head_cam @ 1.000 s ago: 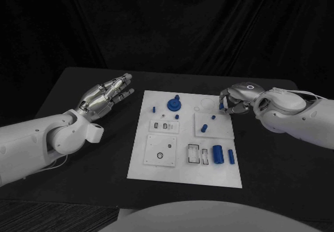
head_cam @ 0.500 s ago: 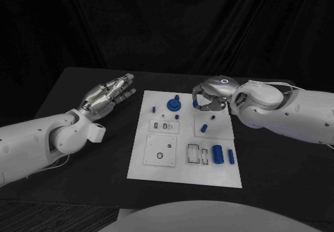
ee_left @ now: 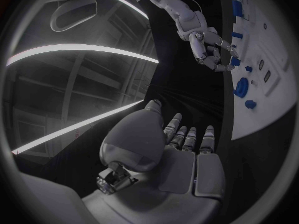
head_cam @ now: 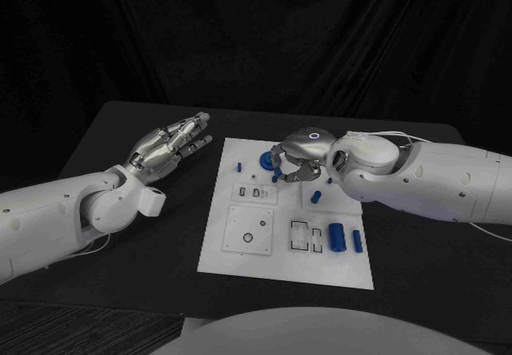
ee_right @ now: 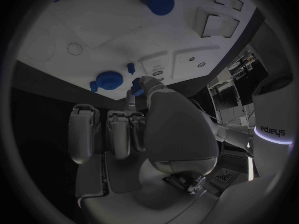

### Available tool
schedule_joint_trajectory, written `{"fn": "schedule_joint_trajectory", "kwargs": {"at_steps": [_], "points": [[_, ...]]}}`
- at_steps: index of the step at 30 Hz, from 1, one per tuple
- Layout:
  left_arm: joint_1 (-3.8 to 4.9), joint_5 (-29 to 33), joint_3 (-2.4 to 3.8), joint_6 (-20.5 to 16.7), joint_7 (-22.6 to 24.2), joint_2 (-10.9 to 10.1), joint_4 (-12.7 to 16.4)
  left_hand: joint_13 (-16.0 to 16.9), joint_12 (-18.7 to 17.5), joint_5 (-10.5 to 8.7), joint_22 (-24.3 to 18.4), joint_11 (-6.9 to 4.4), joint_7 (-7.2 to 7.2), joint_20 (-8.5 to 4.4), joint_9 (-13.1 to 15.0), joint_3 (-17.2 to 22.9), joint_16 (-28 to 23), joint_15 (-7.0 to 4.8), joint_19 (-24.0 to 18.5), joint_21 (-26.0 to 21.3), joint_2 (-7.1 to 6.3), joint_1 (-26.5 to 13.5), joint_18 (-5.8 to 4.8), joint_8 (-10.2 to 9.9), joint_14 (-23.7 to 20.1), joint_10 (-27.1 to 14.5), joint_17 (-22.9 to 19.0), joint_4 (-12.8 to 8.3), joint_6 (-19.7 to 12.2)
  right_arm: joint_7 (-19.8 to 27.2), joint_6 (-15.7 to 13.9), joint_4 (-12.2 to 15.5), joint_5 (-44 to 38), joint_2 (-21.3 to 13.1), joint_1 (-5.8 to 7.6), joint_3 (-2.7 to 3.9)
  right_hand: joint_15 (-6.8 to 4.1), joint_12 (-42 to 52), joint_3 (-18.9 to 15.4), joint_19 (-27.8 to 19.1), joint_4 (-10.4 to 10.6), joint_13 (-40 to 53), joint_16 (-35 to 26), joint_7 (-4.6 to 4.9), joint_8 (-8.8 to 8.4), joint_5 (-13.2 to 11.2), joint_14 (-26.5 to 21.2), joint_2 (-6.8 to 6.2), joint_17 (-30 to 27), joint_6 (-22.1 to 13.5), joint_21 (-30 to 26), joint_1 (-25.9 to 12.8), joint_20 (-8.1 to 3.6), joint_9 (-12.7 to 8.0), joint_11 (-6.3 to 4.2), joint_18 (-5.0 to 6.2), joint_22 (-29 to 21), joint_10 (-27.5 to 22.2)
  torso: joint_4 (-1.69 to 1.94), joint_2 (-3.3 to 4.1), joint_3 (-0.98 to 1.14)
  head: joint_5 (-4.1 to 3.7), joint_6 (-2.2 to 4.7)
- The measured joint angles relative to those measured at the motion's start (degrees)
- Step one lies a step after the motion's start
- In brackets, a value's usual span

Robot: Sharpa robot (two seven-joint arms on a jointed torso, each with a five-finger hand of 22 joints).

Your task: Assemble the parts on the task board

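Observation:
The white task board [head_cam: 280, 260] lies mid-table with blue parts on it. My right hand [head_cam: 299, 157] hovers over the board's far middle, fingers curled in, above the round blue knob [ee_right: 107, 79], which it partly hides in the head view. In the left wrist view a small blue piece [ee_left: 235, 60] sits right at the right hand's [ee_left: 209, 50] fingertips; I cannot tell if it is held. My left hand [head_cam: 166, 150] floats open, fingers straight, off the board's far left corner.
A blue peg [head_cam: 317, 196] lies on the square plate right of the middle. A blue cylinder [head_cam: 337, 237] and a shorter one [head_cam: 356, 240] lie at the near right, beside rectangular slots [head_cam: 305, 235]. Bare black table [head_cam: 128, 251] surrounds the board.
My right hand has swept left along the board's far end, from its far right corner to above the round knob. The left hand has stayed put.

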Motion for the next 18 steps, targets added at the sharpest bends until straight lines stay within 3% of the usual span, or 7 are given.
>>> {"fn": "schedule_joint_trajectory", "kwargs": {"at_steps": [18], "points": [[0.0,0.0,0.0,0.28,-0.38,0.22,0.03,0.0,0.0,0.0,0.0,0.0,0.0,0.0,0.0,0.0,0.0,0.0,0.0,0.0,0.0,0.0,0.0,0.0,0.0,0.0,-0.05,0.0,0.0,-0.02,2.54,-0.56,-1.09,2.47,-1.75,-0.01,0.0,0.0,0.31,0.0,-0.33,0.05,0.0,0.01,-0.28,0.22,0.0,-0.01,-0.01,-0.21,-0.03,-0.01,0.0,-0.2,0.0,0.0,-0.01,0.0,-0.15,0.08,0.04,0.21,0.0]]}}
